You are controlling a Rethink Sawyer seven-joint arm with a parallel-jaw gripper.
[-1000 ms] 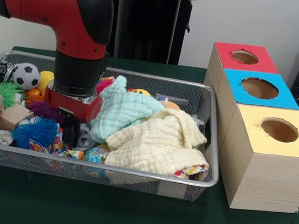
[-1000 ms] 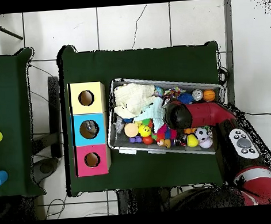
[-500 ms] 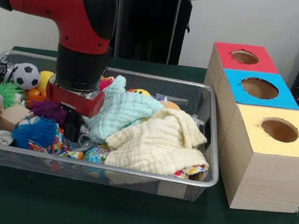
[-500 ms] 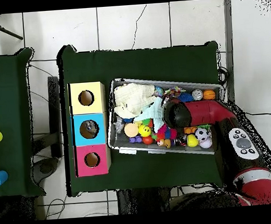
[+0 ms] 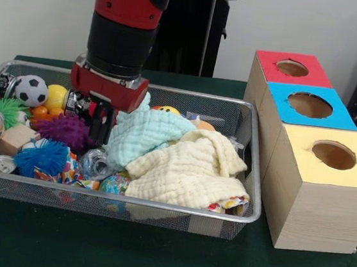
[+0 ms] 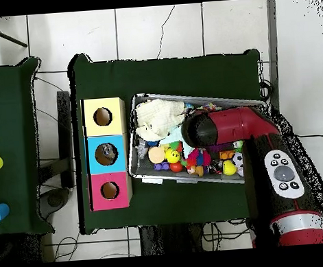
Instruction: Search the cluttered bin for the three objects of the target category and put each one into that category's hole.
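Judging handling | cluttered bin (image 5: pixel 157 203), front-left: crinkled clear piece, likely a crushed bottle (image 5: pixel 94 161), lay wedged among toys | looked light, springy, slick; best pinched across a flattened fold | gripper (image 5: pixel 102 125) hung just above-behind it, open or closed unreadable | mint cloth (image 5: pixel 149 133) alongside

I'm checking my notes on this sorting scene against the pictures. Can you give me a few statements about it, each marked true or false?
1. The silver wire-mesh basket stands on a dark green tablecloth. True.
2. The three wooden boxes have square holes. False: the holes are round.
3. The pale yellow cloth lies inside the basket beside a mint green cloth. True.
4. The yellow-topped box stands farthest from the camera in the front view. False: it stands nearest; the red-topped box is farthest.
5. The claw hangs over the boxes. False: it hangs over the basket.
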